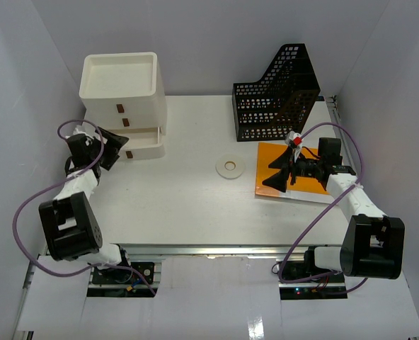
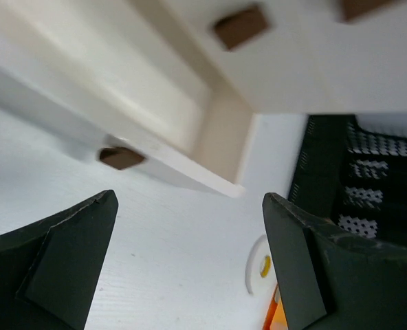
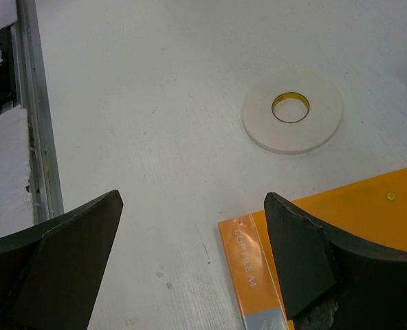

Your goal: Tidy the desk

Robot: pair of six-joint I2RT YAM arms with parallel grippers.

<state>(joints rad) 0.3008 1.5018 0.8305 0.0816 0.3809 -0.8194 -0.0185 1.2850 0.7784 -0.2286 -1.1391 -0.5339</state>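
The desk [image 1: 181,205] is a white tabletop with a metal rail [image 1: 216,249] along its near edge. An orange clip file [image 1: 307,185] lies flat at the right. A white tape roll [image 1: 230,167] lies in the middle. My right gripper [image 1: 274,172] is open and empty, well above the file's left edge [image 3: 355,227]; the tape roll [image 3: 293,110] lies beyond its fingers. My left gripper [image 1: 119,147] is open and empty, just in front of the open bottom drawer [image 2: 121,89] of the white three-drawer box [image 1: 121,88].
A black mesh file holder [image 1: 277,106] stands at the back right, just behind the orange file. The drawer box stands at the back left, with a brown handle [image 2: 119,157] on the open drawer. White walls enclose the desk.
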